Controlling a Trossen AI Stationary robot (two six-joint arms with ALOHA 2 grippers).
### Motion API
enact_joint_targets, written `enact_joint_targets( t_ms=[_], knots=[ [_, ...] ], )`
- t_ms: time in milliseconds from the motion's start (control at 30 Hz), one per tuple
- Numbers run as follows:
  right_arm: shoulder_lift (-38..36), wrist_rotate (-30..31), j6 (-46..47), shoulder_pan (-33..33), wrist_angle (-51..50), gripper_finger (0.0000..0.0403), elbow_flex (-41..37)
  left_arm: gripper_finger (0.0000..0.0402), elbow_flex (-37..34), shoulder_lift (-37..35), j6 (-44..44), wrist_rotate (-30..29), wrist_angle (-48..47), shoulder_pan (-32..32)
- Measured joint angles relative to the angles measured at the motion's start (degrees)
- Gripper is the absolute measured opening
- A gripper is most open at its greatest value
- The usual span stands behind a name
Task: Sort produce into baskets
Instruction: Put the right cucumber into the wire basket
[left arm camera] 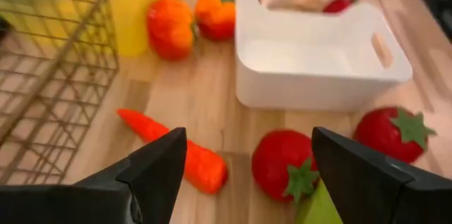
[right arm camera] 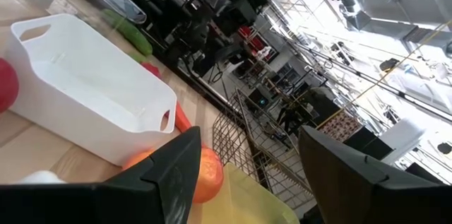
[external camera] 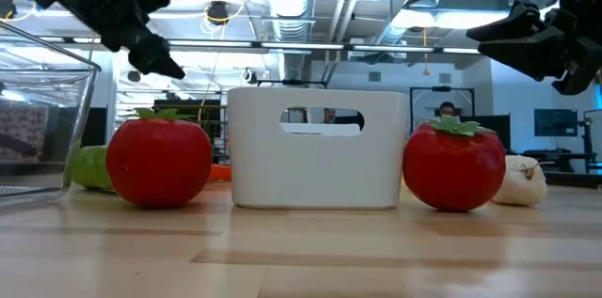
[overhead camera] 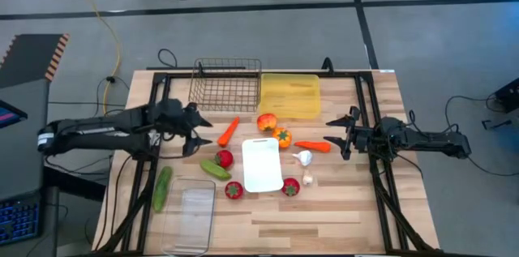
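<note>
So at this point the left end effector (overhead camera: 205,138) was hovering over the left half of the counter (overhead camera: 340,216), fingers spread apart and holding nothing. The key thing: one carrot (overhead camera: 229,131) lay just past its fingertips, toward the middle of the counter, and that arm was way closer to it than the right one. The carrot's long axis ran on a diagonal, thin tip toward the wire basket (overhead camera: 225,84) at the far edge, fat end pointing back toward the left arm. My guess is the fingers would need to close across the carrot, not along it.

The right end effector (overhead camera: 332,132) sat over the right half, also empty with a gap between its fingers, and the second carrot (overhead camera: 312,146) lay right by it, more or less crosswise.

Everything else was clustered mid-counter around the white tray (overhead camera: 262,164): two peppers (overhead camera: 274,130) at its far end, three red fruits (overhead camera: 225,158) around its sides, one cucumber (overhead camera: 215,169) beside it, another cucumber (overhead camera: 162,188) near the left edge next to the clear tub (overhead camera: 190,216), and garlic bulbs (overhead camera: 303,158) on its right.

Material-wise: the produce looked like smooth, glossy toy plastic, carrots tapered, fruits round with green leafy caps. The basket was open dark mesh, the yellow tray (overhead camera: 289,95) flat and shallow, the white tray smooth-walled with handle cutouts.
</note>
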Motion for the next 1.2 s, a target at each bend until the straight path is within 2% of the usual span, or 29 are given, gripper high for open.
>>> enact_joint_targets(
  t_ms=[267, 533, 733, 1033, 1200],
  knots=[
    [0.00, -0.02, 0.00, 0.00, 0.02, 0.0265, 0.01, 0.0273, 5.51, 10.67, 2.08, 1.13, -3.24, 0.00],
    [0.00, 0.00, 0.89, 0.00, 0.02, 0.0265, 0.00, 0.0273, 7.40, 14.31, 4.87, 1.14, -3.09, -0.92],
    [0.00, 0.00, 19.87, -0.04, -0.44, 0.0265, 0.02, 0.0273, 7.40, 14.04, 3.65, 1.08, -4.54, -1.97],
    [0.00, -0.07, 46.14, 0.00, -2.70, 0.0265, 0.02, 0.0273, 7.40, 14.07, 3.52, 1.03, -15.02, -4.33],
    [-0.02, -0.04, 56.83, -0.01, -2.35, 0.0265, 0.01, 0.0273, 7.39, 14.18, 3.51, 1.03, -15.58, -6.55]
  ],
)
